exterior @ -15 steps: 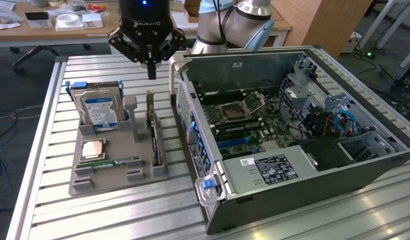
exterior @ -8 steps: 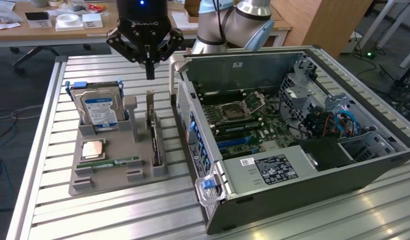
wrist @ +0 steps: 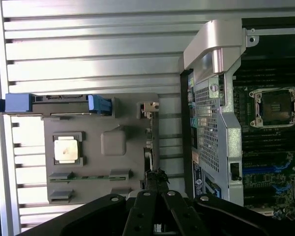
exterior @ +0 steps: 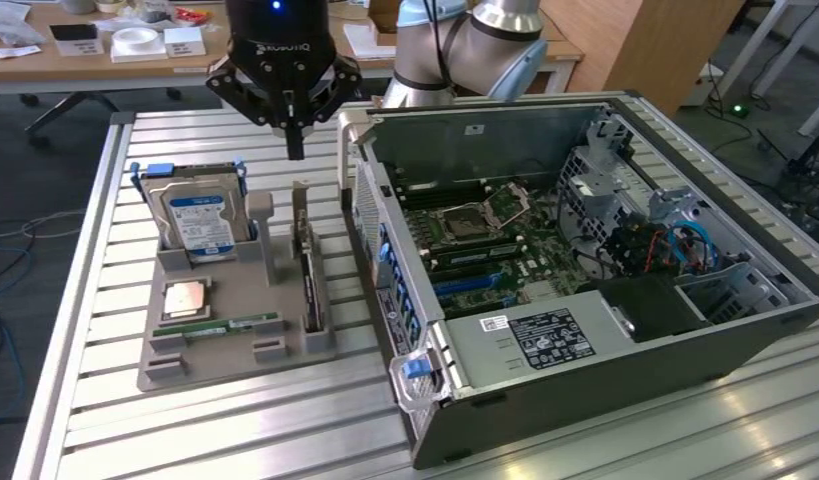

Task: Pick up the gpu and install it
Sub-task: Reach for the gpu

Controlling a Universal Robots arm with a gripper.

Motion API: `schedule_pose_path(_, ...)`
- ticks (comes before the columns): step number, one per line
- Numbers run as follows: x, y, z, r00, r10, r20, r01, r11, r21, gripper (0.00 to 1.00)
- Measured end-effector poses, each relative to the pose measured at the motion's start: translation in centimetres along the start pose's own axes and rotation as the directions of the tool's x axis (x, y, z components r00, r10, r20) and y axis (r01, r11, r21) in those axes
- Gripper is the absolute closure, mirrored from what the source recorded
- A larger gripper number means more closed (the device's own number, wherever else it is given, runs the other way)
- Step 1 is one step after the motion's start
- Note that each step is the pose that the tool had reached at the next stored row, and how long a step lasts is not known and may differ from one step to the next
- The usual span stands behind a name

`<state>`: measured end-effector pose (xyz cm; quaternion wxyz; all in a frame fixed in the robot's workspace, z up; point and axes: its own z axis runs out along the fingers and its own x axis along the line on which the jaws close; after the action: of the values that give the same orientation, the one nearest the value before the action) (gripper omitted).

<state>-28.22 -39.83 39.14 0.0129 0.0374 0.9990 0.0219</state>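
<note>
- The thin green-and-dark gpu card (exterior: 309, 275) with its silver end bracket is standing on edge in the grey plastic parts holder (exterior: 209, 355), not yet lifted.
- The black claw (exterior: 296, 148) is hovering just above the card's far end, fingers pressed together, gripping nothing.
- The open dark-grey computer case (exterior: 729, 340) is sitting just beside the holder; I'm judging pickup and install both not yet done.

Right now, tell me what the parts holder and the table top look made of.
Parts holder: probably plastic with a matte finish. It is an even grey with moulded slots, and may be printed. Table top: bare metal, likely aluminium, going by the ribbed silvery slats with a bright sheen.
</note>
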Motion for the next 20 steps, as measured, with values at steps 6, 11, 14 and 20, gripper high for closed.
schedule_pose_path(6, 0.38, -0.03, -0.01, 1.0000, 0.000, 0.0000, 0.000, 1.0000, 0.0000, 0.89)
schedule_pose_path(11, 0.72, -0.06, 0.01, 1.0000, 0.000, 0.0001, 0.000, 1.0000, -0.0001, 0.89)
schedule_pose_path(14, 0.72, -0.06, 0.00, 1.0000, 0.000, 0.0000, 0.000, 1.0000, 0.0000, 0.89)
schedule_pose_path(20, 0.71, -0.29, -0.01, 1.0000, 0.000, -0.0001, 0.000, 1.0000, 0.0001, 0.89)
